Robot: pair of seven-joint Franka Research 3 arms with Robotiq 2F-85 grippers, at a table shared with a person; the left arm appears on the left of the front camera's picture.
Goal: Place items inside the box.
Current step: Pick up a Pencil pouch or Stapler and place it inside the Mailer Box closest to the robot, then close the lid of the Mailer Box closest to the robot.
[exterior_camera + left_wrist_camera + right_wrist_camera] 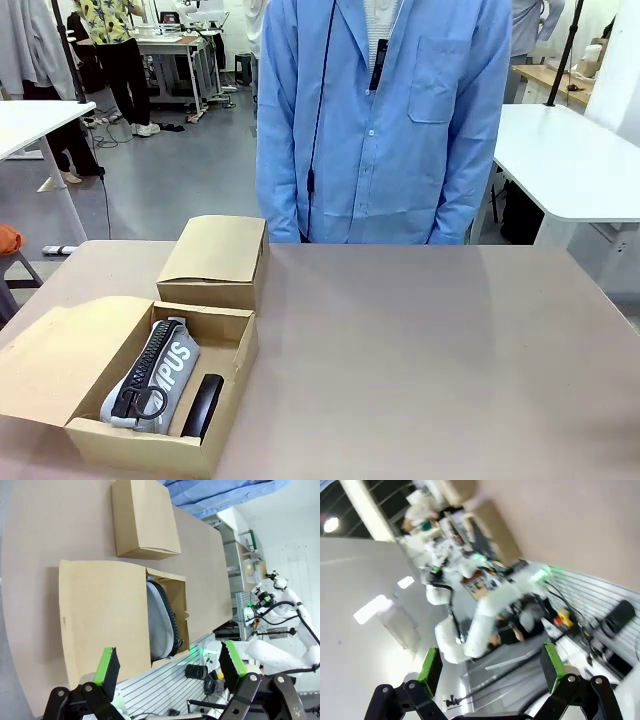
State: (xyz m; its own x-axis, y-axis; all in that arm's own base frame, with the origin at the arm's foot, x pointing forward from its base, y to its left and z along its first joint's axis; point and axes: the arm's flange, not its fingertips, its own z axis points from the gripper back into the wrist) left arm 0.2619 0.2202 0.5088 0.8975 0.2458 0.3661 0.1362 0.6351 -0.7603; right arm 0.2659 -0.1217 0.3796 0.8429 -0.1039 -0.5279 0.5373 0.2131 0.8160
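Cardboard box point(105, 625) lay open below and ahead of the left gripper point(170, 666), whose empty jaws stood wide, the grey pencil case point(152, 375) and black stapler point(202, 406) already inside it, while the right gripper point(491, 667) was likewise wide and empty.

An open cardboard box point(105, 395) is sitting at the lower left of the frame, holding a grey "CAMPUS" pencil case point(152, 375) with a black stapler point(203, 406) lying just beside it. A closed box point(215, 260) is standing behind it, and a person in a blue coat point(385, 120) is standing at upper centre.
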